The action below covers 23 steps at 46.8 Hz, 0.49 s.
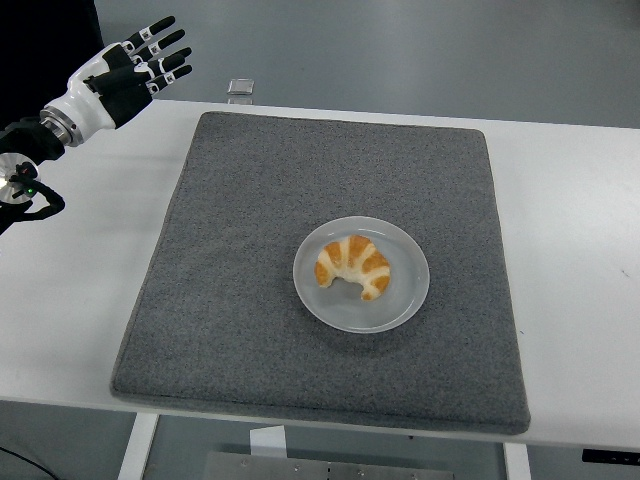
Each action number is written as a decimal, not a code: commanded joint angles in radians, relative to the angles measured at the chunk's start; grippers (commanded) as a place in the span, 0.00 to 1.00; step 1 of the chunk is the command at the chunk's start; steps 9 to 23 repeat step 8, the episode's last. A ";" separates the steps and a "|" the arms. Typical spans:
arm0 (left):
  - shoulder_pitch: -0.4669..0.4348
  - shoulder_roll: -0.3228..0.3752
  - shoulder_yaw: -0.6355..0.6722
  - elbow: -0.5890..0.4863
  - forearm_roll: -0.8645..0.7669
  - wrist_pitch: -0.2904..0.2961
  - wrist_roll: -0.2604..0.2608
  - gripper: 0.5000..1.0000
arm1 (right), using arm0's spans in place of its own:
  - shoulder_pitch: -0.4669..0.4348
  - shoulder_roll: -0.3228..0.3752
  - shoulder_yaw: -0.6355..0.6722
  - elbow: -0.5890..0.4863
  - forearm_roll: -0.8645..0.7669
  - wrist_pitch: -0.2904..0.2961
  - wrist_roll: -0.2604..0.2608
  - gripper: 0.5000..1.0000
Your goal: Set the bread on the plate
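A golden croissant [352,268] with pale stripes lies on a round grey plate [405,300], a little right of the middle of the dark grey mat [250,240]. My left hand [135,68] hovers at the far left corner of the table, well away from the plate, its fingers spread and holding nothing. The right arm does not show.
The mat covers most of the white table [570,220]. A small clear object [238,88] sits at the table's far edge, just behind the mat's left corner. Bare table lies left and right of the mat.
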 commanded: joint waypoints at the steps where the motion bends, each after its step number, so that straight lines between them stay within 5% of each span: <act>1: 0.000 -0.001 -0.008 0.000 -0.013 -0.004 0.002 1.00 | 0.000 0.000 0.000 -0.002 0.000 -0.002 0.000 0.90; 23: 0.000 -0.001 -0.014 0.002 -0.077 -0.001 0.011 1.00 | -0.001 0.000 0.002 -0.002 0.003 -0.005 0.000 0.90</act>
